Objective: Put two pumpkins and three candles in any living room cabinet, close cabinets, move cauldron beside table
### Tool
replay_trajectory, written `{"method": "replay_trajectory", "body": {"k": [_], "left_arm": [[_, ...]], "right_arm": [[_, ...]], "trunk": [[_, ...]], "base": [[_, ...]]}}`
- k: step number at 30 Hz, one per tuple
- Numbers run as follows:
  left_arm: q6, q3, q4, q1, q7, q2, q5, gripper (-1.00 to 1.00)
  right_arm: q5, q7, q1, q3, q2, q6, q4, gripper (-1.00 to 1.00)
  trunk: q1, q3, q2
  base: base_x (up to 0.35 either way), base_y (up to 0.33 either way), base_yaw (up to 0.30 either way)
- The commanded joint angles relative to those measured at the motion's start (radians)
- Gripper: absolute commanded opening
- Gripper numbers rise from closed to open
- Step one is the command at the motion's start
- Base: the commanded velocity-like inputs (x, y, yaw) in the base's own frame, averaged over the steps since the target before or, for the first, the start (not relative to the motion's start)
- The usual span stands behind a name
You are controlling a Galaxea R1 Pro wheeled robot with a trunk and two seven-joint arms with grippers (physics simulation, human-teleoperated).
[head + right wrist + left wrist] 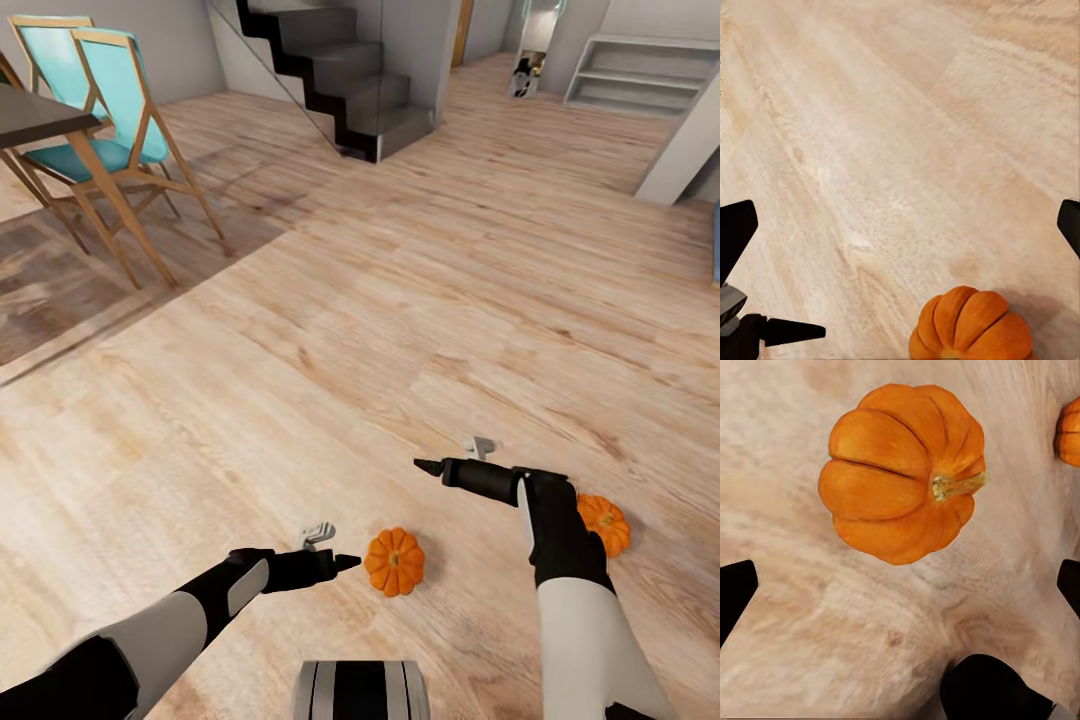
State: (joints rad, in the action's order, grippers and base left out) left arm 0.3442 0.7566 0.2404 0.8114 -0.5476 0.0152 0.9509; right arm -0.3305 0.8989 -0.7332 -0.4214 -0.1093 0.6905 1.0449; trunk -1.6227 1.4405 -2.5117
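While the pale wooden plank floor [400, 300] spreads across the whole room, a dark stepped staircase [335, 75] rises at the far side, and two wooden-framed chairs with teal seats [105, 110] stand far left beside a dark table top [30, 115]. Grey wall shelves [640, 75] sit far right.

Both white-and-black arms reach low over the near floor. One small round orange ribbed pumpkin [394, 562] lies on the planks between them, just right of the left gripper [345, 563]; this pumpkin [904, 472] sits upright, its short stem [958, 484] on top. A second orange pumpkin rests near right, partly behind the right forearm.

Left gripper [900, 585]: fingertips spread wide, holding nothing. The right gripper [428, 466] points left, its fingers [735, 232] likewise apart and empty.
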Motion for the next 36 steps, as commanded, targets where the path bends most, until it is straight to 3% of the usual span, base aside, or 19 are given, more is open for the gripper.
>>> {"method": "replay_trajectory", "body": {"k": [1,12,19,21,23,30,36], "left_arm": [[0.000,0.000,0.000,0.000,0.000,0.000,0.000,1.00],[-0.001,0.001,0.000,-0.001,-0.005,0.000,0.000,1.00],[-0.004,0.002,0.005,0.000,-0.101,-0.008,-0.004,1.00],[-0.005,0.003,0.029,0.000,-0.140,-0.016,-0.005,1.00],[-0.005,0.003,0.100,0.000,-0.160,-0.043,-0.006,1.00],[-0.008,-0.002,0.237,0.013,-0.164,-0.088,-0.006,1.00],[-0.092,-0.008,0.236,0.062,-0.163,-0.124,-0.004,1.00]], "right_arm": [[0.000,0.000,0.000,0.004,0.000,0.000,0.000,1.00],[0.001,0.000,0.000,0.018,-0.001,0.000,0.001,1.00],[0.001,0.000,0.000,0.018,0.004,0.000,0.001,1.00],[0.002,0.000,0.000,0.018,0.005,0.001,0.001,1.00],[0.001,0.000,0.000,0.019,0.000,0.000,0.001,1.00],[0.001,0.008,0.000,0.018,0.007,0.000,0.001,1.00],[0.001,0.018,0.000,0.018,0.008,0.000,0.001,1.00]], "trunk": [[0.000,0.004,0.000],[-0.005,0.047,-0.003],[-0.008,0.074,-0.004],[-0.009,0.081,-0.005],[-0.010,0.089,-0.005],[-0.013,0.116,-0.007],[-0.016,0.139,-0.008]], "base": [[0.000,0.000,0.000],[0.000,0.000,0.000],[0.000,0.000,0.000],[0.000,0.000,0.000],[0.000,0.000,0.000],[0.000,0.000,0.000],[0.000,0.000,0.000]]}}
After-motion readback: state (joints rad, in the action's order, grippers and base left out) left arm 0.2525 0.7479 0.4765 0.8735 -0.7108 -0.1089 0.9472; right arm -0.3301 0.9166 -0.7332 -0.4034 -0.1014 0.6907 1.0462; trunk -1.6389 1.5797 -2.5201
